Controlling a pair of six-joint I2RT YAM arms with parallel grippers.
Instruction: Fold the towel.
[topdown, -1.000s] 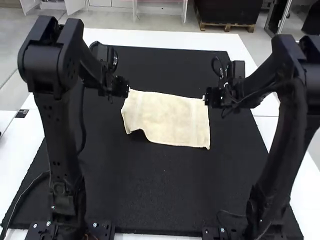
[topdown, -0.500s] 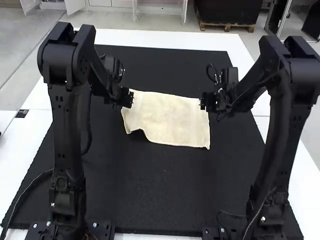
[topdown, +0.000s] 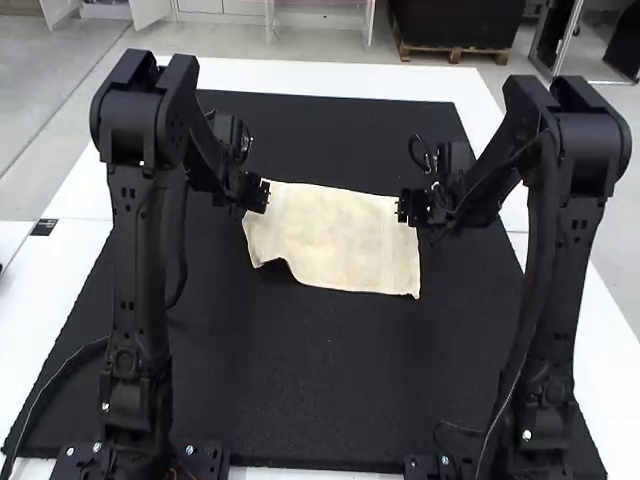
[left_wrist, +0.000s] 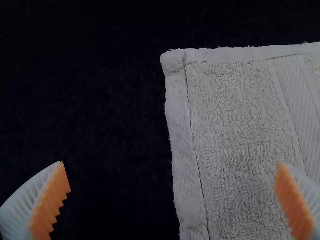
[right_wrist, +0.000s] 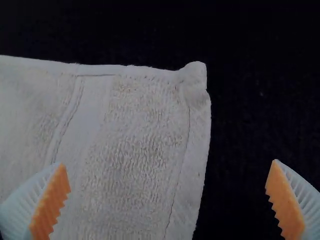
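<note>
Cream rectangular terry towel (topdown: 335, 240) lies flat on black rectangular mat (topdown: 330, 370); left orange-padded pincer (topdown: 264, 196) at its ten o'clock, right orange-padded pincer (topdown: 403, 206) at two o'clock, both wide open, holding nothing.

From my remote seat I read this as a robotics lab or test station; my left arm (topdown: 137, 230) and right arm (topdown: 572, 270) stand at the near edge of a white bench (topdown: 330, 78), on dark base plates (topdown: 210, 462) with bright screws; a black mat (topdown: 320, 390) covers most of the top, leaving pale borders along the far, left and right edges; a thin loose cable (topdown: 80, 348) runs toward the near left corner.
</note>
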